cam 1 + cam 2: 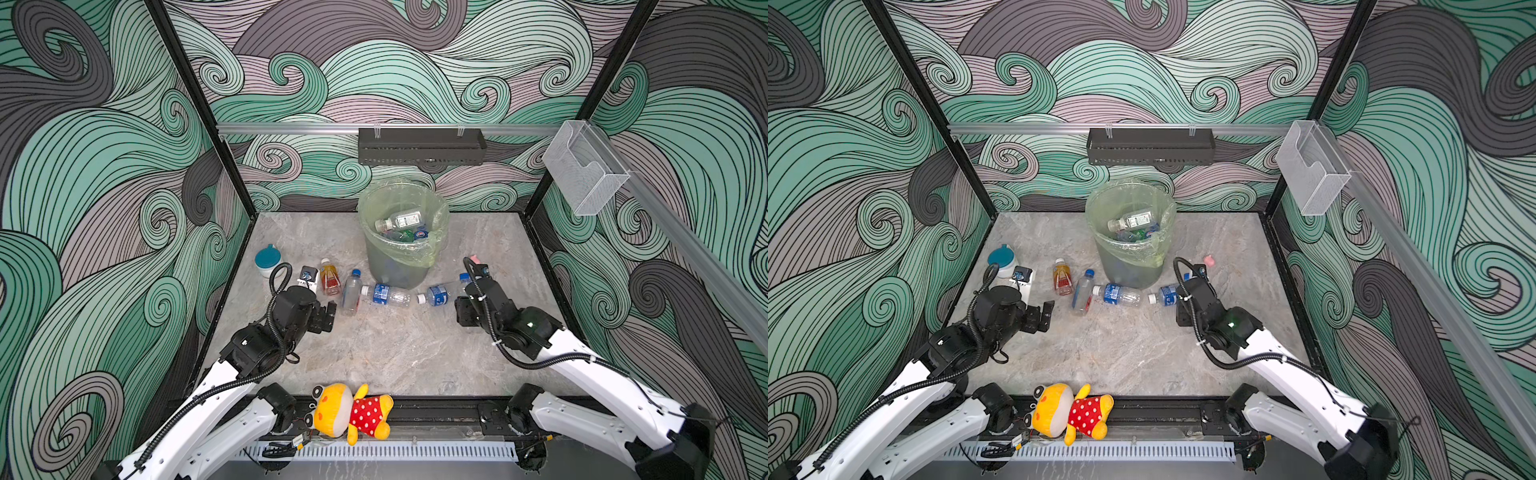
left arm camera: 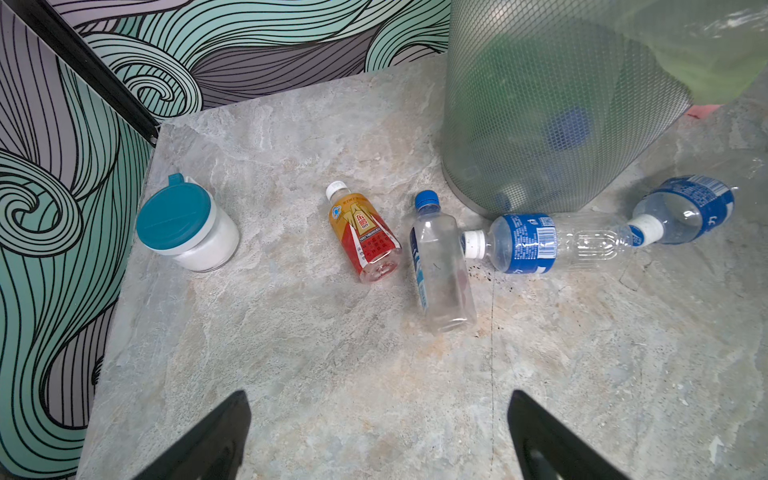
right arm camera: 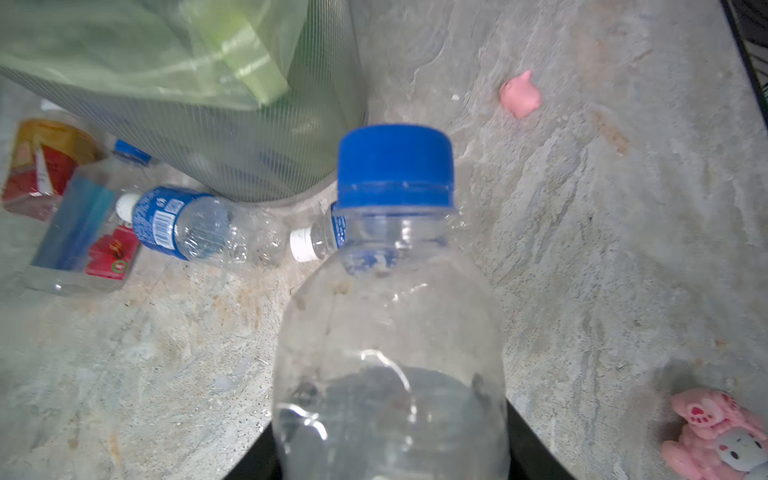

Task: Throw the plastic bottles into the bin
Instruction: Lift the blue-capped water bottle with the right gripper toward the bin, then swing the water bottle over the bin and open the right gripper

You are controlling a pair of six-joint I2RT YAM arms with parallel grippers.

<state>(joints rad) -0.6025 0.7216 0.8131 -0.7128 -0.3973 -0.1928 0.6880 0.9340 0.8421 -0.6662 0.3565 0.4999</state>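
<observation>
Beside the bin [image 1: 390, 270], right claw [image 3: 386, 449], reaching low, clamps a blue-capped bottle [image 3: 390, 332]; left claw [image 2: 378, 399] gapes.

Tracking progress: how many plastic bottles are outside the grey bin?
5: orange-red bottle, square clear bottle and two blue-labelled bottles lying before the bin; blue-capped clear bottle in the right gripper. More may hide behind.

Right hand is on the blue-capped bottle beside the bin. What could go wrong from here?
1. The right hand grips the clear blue-capped bottle low on its body; the smooth plastic may slip or swing on lifting.
2. The white-capped bottle lies right by its neck and may get knocked away.
3. The bin stands close and tall; a low swing could hit its wall.
</observation>
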